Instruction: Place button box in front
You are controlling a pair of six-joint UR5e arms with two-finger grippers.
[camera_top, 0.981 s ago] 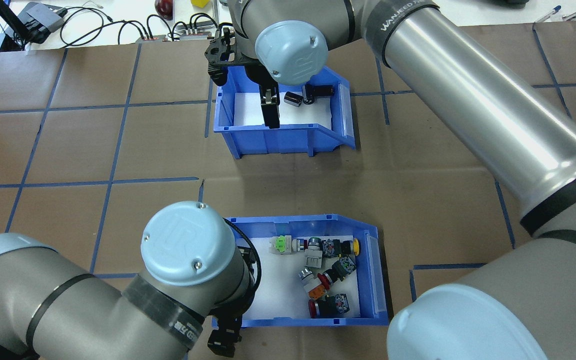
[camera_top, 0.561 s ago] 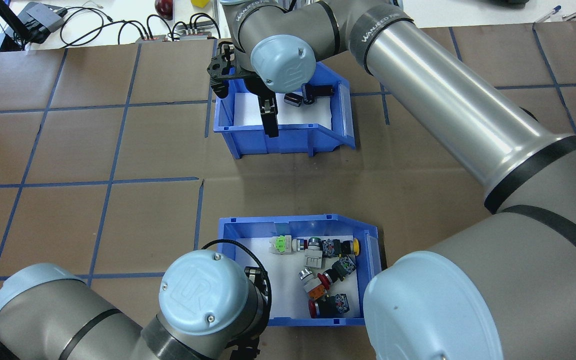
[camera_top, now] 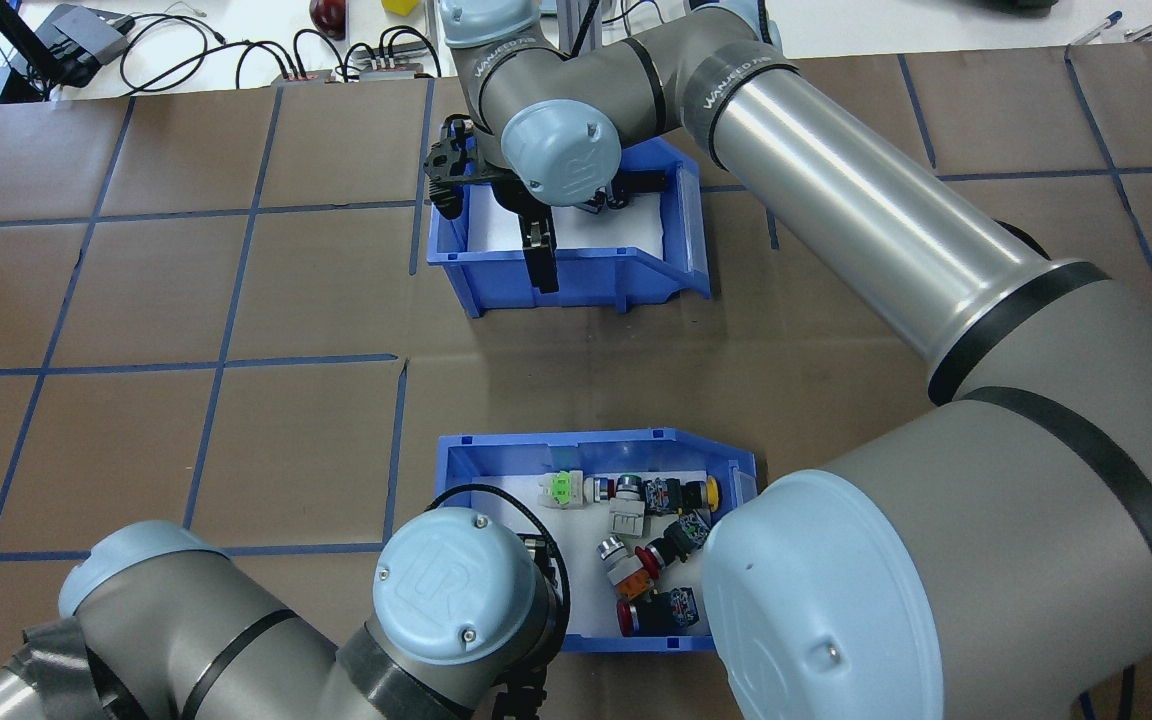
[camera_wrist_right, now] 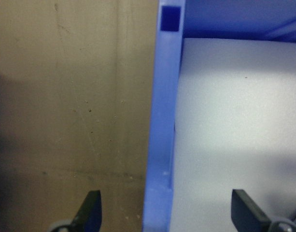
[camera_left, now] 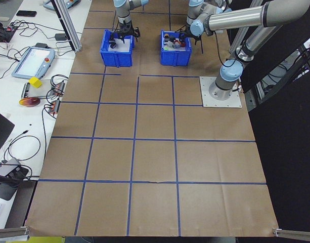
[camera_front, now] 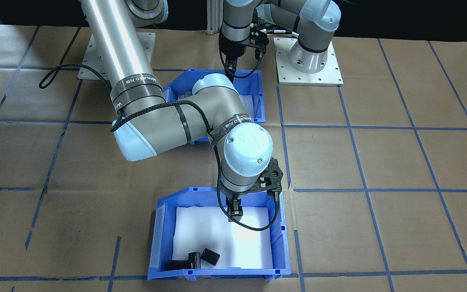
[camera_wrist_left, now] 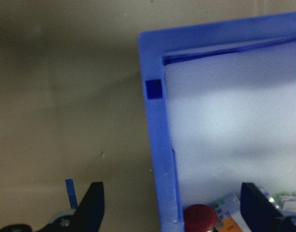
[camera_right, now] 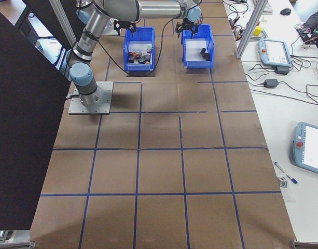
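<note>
button box (camera_right: 139, 49) near robot | second blue bin (camera_right: 197, 47) beside | brown table (camera_right: 164, 171)

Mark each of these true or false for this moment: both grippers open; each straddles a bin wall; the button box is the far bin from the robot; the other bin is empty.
1. Both the left gripper and the right gripper are open. True.
2. Each straddles a bin wall. True.
3. The button box is farther from the robot. False: it is the nearer bin.
4. The other bin is empty. False: it holds dark cylinders.
</note>
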